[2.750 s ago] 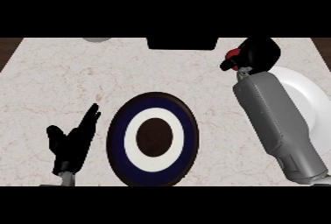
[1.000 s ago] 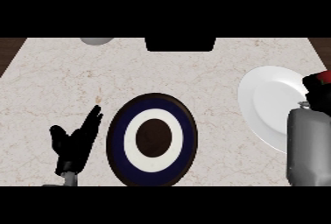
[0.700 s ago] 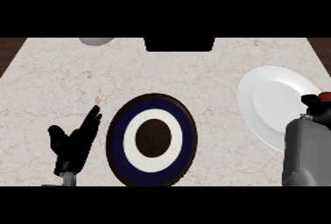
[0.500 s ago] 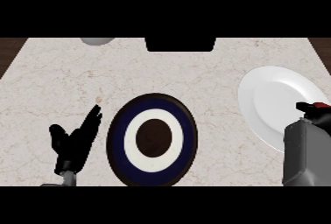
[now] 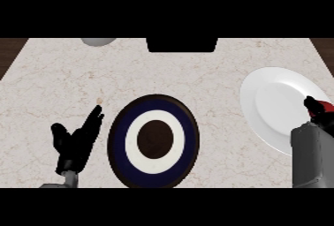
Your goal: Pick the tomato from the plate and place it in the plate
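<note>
A small part of the red tomato [image 5: 325, 106] shows at the view's right edge, over the right rim of the white plate [image 5: 274, 106]. My right hand [image 5: 310, 103] is curled round it and is mostly cut off by the edge, with its grey forearm below. A dark blue plate [image 5: 124, 141] with a white ring and a dark centre lies in the middle near the front. My left hand [image 5: 77, 143] rests open left of that plate, fingers up.
A grey rounded object [image 5: 98, 41] and a black box-like object [image 5: 181, 44] sit at the counter's far edge. The marbled counter [image 5: 169, 70] stretches between them and the plates. Dark wood shows past the far corners.
My right hand with the tomato has drawn back from the white plate's far end toward me and to the right edge. The left hand and both plates have not moved.
</note>
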Robot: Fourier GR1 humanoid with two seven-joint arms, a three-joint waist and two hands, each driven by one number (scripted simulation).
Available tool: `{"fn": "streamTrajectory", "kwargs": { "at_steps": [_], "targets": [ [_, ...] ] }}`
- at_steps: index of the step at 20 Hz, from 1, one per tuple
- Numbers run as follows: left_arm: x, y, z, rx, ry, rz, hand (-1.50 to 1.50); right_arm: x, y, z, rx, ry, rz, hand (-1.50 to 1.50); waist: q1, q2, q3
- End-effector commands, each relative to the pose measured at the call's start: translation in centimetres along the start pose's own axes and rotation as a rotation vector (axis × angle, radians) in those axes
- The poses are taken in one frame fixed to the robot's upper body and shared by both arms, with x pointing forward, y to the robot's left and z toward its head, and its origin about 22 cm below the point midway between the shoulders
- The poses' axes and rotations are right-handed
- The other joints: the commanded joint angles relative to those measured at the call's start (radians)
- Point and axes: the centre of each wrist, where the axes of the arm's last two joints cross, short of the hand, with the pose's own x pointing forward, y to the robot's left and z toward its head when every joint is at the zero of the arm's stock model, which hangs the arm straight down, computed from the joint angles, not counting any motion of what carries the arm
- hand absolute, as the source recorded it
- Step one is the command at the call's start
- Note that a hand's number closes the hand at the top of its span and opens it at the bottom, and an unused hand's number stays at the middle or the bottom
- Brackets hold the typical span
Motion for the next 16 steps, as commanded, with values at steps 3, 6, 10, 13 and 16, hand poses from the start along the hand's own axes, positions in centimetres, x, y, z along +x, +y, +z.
{"fn": "streamTrajectory", "kwargs": {
  "at_steps": [3,6,10,13,16],
  "targets": [
    [-1.3,0.0,-0.1,0.015,0.065,0.019,0.0,0.3,-1.7,0.2,-0.124,0.071,-0.248,-1.5,-0.016,-0.001,-0.008],
    [-1.7,0.1,-0.2,0.031,0.06,0.001,0.0,-1.6,-2.8,2.4,-0.089,0.107,-0.296,-1.5,-0.017,-0.002,-0.008],
    [-1.2,-2.0,0.0,0.013,0.059,0.015,0.0,-2.1,-4.7,5.7,0.067,0.097,-0.37,-1.5,-0.014,-0.006,-0.007],
    [-1.9,1.3,0.3,0.014,0.045,0.017,0.0,-3.8,-7.5,6.6,0.119,0.062,-0.395,-1.5,-0.016,-0.006,-0.009],
    [-2.8,0.6,0.6,0.012,0.06,0.009,0.0,-4.8,-8.5,8.3,0.177,0.05,-0.392,-1.5,-0.009,-0.002,-0.009]
  ]
}}
